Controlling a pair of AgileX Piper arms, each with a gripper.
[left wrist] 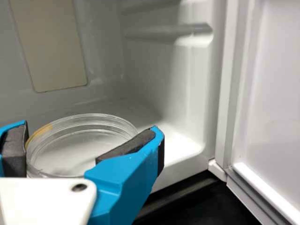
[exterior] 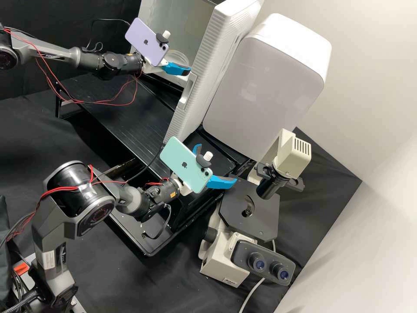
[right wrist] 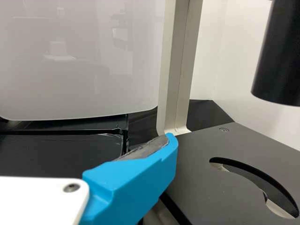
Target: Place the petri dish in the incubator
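Note:
The clear round petri dish (left wrist: 79, 143) sits low over the white floor of the incubator (left wrist: 178, 140), just inside its opening. My left gripper (left wrist: 79, 150) is shut on the dish, with a grey pad against each side. From the high view the left gripper (exterior: 179, 68) stands at the incubator's mouth, with the dish (exterior: 177, 56) just past it and the open door (exterior: 208, 65) to its right. Lower down, my right gripper (exterior: 223, 182) hangs open and holds nothing, beside the microscope stage (exterior: 249, 208); one blue finger (right wrist: 140, 161) shows near the stage's edge.
A white microscope (exterior: 239, 256) with a black stage and two eyepieces stands front right. A large white rounded housing (exterior: 269, 78) rises behind it. A black ribbed platform (exterior: 139, 117) runs under both arms. Red cables trail from the left arm.

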